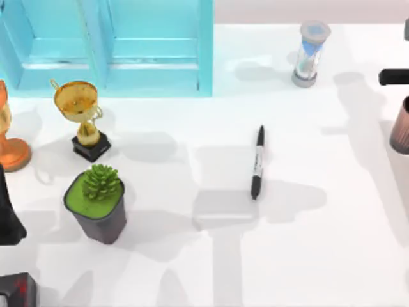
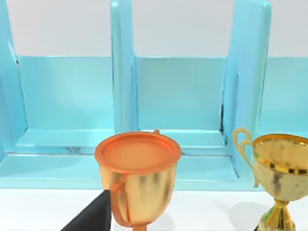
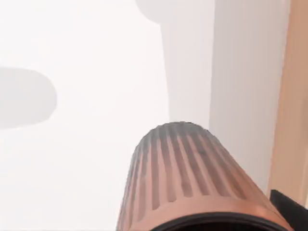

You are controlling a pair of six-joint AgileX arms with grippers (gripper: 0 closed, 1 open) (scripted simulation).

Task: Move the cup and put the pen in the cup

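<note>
Cup sits directly under the right wrist, at the tabletop's right edge, well right of the pen; finger state cannot be told. Pen lies flat, mid-tabletop. Recommendation: grip the ribbed wall squarely, carry the cup upright toward the pen. Left arm parked beyond, facing an orange trophy.

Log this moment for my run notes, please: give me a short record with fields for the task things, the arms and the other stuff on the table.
cup: copper-brown ribbed cup at the table's right edge, upright, seen close in the right wrist view
pen: black pen lying flat near the table's middle, apart from the cup
pen in cup: no
right arm: dark part at the right edge, just behind the cup
left arm: at the left edge
other things: gold trophy, orange trophy, potted succulent, hourglass, blue shelf
</note>
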